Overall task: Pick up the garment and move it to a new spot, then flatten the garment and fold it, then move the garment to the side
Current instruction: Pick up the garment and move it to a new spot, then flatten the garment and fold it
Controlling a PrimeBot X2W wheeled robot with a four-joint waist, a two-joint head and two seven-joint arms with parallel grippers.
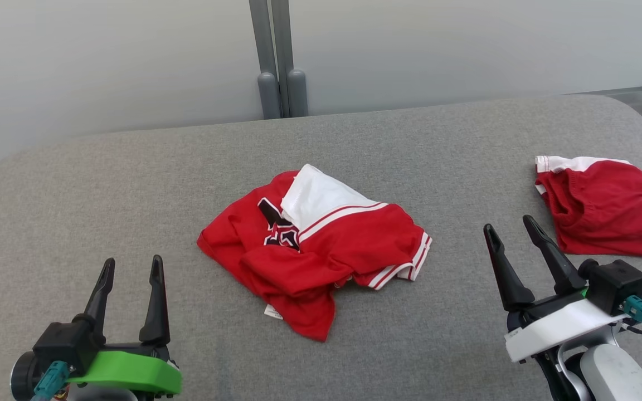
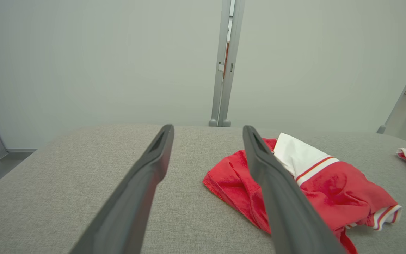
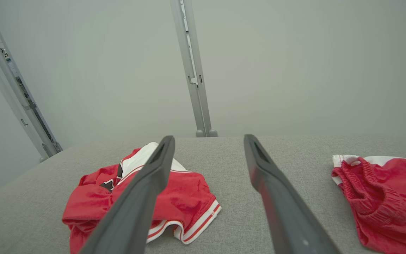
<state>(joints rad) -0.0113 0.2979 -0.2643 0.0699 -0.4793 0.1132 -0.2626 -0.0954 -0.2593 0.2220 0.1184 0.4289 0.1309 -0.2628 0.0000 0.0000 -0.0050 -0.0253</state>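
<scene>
Garment (image 1: 321,250) of red cloth with white panels and red-and-white striped trim lies crumpled in a heap near the middle of the grey fabric-covered desk (image 1: 131,184). A white panel is folded up on top of it, a dark printed mark shows beside that panel, and a small white label sticks out at its near edge. From the left wrist view the garment (image 2: 330,187) lies to the right of the fingers, partly behind one of them; from the right wrist view it (image 3: 182,190) lies to the left, partly behind a finger there too.

The left gripper (image 1: 134,259) hovers at the near left of the desk, released, its two dark fingers spread and holding nothing (image 2: 208,127). The right gripper (image 1: 508,223) hovers at the near right, likewise spread wide and holding nothing (image 3: 208,136). Both are apart from the garment.

A second red piece of clothing (image 1: 605,211) with a white band lies flat at the far right of the desk, just beyond the right gripper. Behind the desk stands a pale wall with a grey post (image 1: 279,55).
</scene>
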